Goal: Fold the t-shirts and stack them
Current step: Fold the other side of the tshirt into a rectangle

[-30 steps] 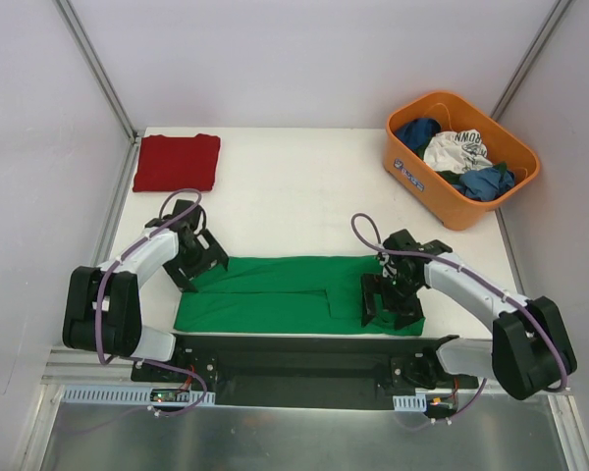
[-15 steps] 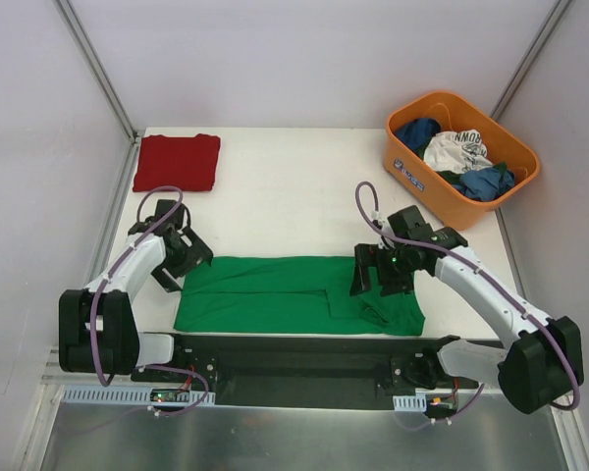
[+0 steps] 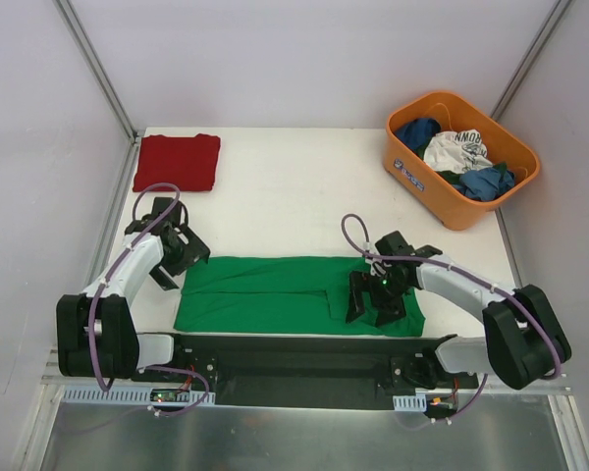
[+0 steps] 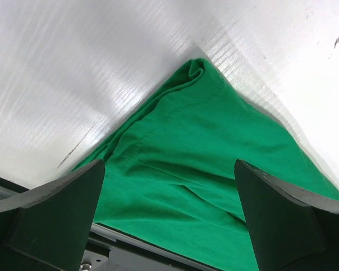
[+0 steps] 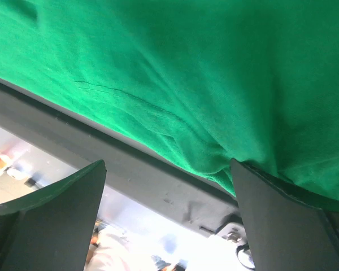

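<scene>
- Green t-shirt (image 3: 275, 294) lies as a long folded band along the tabletop's (image 3: 294, 196) 6 o'clock edge. It is not yet folded across.
- Red t-shirt (image 3: 177, 162) sits folded square in the 10 o'clock corner, well apart from the green one.
- Right hand (image 3: 370, 309) had lifted toward 12 o'clock half a second ago. It has come back down on the band's 3 o'clock end, fingers spread wide, cloth bunched against one finger, nothing pinched.
- Left hand (image 3: 180, 265) has backed off the band's 9 o'clock end over the last second. It is open and empty just outside that corner.
- The lengthwise fold looks finished, and the left hand waits while the right moves in along the band toward its middle. The crosswise fold and the stacking remain.
</scene>
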Motion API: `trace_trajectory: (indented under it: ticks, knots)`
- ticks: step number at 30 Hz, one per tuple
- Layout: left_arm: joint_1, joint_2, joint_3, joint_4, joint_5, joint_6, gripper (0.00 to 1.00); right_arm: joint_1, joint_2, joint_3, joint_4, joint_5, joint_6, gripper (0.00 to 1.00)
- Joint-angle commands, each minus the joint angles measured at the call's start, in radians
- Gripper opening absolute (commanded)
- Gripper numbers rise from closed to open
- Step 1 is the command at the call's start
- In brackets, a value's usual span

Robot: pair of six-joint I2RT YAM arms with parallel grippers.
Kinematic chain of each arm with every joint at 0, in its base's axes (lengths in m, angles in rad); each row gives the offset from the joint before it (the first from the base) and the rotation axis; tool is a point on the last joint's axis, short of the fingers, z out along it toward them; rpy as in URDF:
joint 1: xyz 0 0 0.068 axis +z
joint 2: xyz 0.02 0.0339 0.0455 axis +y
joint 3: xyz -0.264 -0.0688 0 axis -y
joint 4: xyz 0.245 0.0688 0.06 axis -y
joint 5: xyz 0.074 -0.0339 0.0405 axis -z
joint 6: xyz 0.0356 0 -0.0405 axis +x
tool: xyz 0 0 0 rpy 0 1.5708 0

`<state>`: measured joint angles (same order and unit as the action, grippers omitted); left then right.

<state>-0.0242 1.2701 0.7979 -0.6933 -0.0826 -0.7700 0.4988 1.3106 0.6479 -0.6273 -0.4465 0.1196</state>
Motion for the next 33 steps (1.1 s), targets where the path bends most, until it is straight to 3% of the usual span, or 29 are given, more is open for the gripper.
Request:
trace_trajectory:
  ticks: [1,7,11,15,19,23,30,33]
  knots:
    - [0.004,0.028,0.037,-0.022,-0.009,0.006,0.99,0.011,-0.036,-0.051,0.028,-0.015,0.072,0.97]
    - [0.006,0.02,0.054,-0.022,-0.008,0.02,0.99,0.041,-0.109,0.129,-0.127,0.122,-0.063,0.97]
    - [0.006,0.002,0.055,-0.023,-0.005,0.023,0.99,0.167,-0.152,0.231,-0.164,0.275,-0.144,0.97]
    - [0.004,-0.02,0.044,-0.023,-0.002,0.026,0.99,0.309,-0.087,0.269,-0.095,0.296,-0.082,0.97]
    - [0.006,-0.047,0.037,-0.023,0.003,0.02,0.99,0.429,0.019,0.318,-0.083,0.44,0.006,0.99]
    - [0.006,-0.093,0.015,-0.023,0.0,0.003,0.99,0.489,0.137,0.338,-0.063,0.483,0.069,0.69]
    - [0.006,-0.098,0.0,-0.025,0.003,0.009,0.99,0.523,0.246,0.346,-0.025,0.523,0.106,0.46]
    - [0.006,-0.087,-0.002,-0.023,0.014,0.015,0.99,0.523,0.279,0.361,-0.003,0.532,0.114,0.42]
